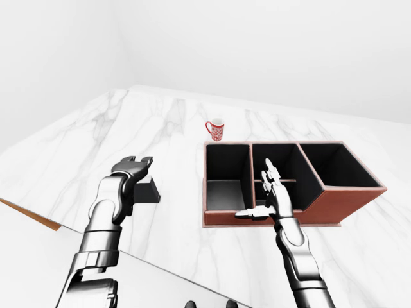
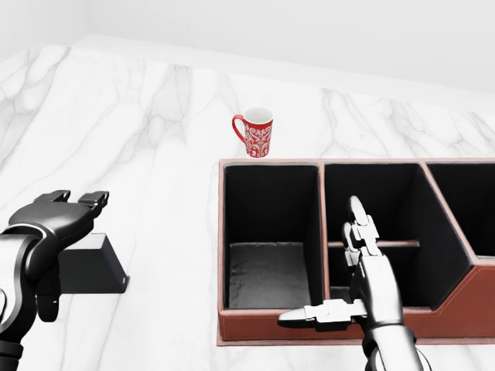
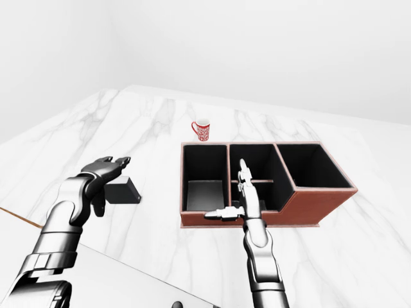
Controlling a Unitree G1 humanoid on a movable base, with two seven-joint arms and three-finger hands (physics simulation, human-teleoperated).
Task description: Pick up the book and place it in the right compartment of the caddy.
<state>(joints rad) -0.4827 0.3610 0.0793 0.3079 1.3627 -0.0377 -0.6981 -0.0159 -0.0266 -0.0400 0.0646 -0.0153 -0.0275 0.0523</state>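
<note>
The book (image 2: 97,267) is a dark block lying flat on the white marble top, at the left of the head view. My left hand (image 2: 71,210) hovers just over its left part, palm down, fingers open and spread, not closed on it. The brown caddy (image 2: 271,163) with black compartments sits at the right; its right compartment (image 3: 313,164) holds nothing I can see. My right hand (image 2: 344,270) stands open over the caddy's near wall, by the middle compartment, with its thumb pointing left.
A red patterned mug (image 2: 257,133) stands just above the caddy's left compartment in the head view. The marble top's near edge (image 1: 29,217) runs diagonally at the lower left of the left-eye view.
</note>
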